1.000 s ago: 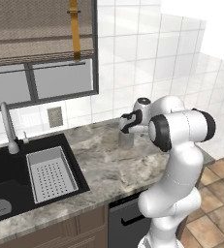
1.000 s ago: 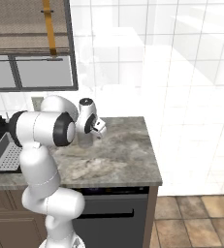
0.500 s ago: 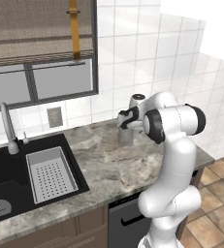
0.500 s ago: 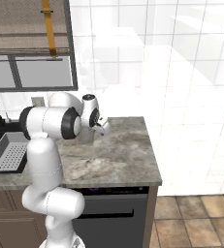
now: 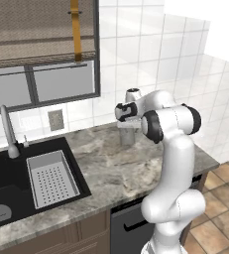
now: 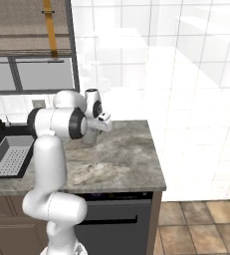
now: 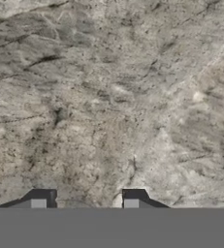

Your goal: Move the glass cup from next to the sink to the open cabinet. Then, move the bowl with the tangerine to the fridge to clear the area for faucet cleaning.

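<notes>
One glass cup point(image 5: 128, 136) is held upright in the air above the grey marbled surface point(image 5: 106, 168) in the left base view, close to the tiled back wall and well to the right of the black sink point(image 5: 7, 173) and its faucet point(image 5: 8, 133). Its long axis is vertical and its mouth faces up. The pincer point(image 5: 127, 125) hangs straight down over the cup, with the dark hand just above the rim and the lower ends of the fingers at the cup's top. From this side the fingers merge with the glass, but they are clamped on it. A perforated grey tray point(image 5: 51, 177) lies in the sink beside the basin.

Seen from the right base view, the pincer point(image 6: 97, 133) points down at the rear part of the surface point(image 6: 121, 159), partly behind the arm's big dark-ended joint. The glass cup point(image 6: 93, 139) shows only as a faint pale upright shape directly beneath the hand, lifted off the stone. Contact between finger and glass is too small to judge here.

Looking along the hand, the pincer point(image 7: 86, 199) faces the veined stone surface point(image 7: 108, 97) squarely. Its two dark finger tips point(image 7: 40, 197) stand apart with a moderate gap between them, neither fully spread nor together. Whether they press on anything cannot be told from this view.
</notes>
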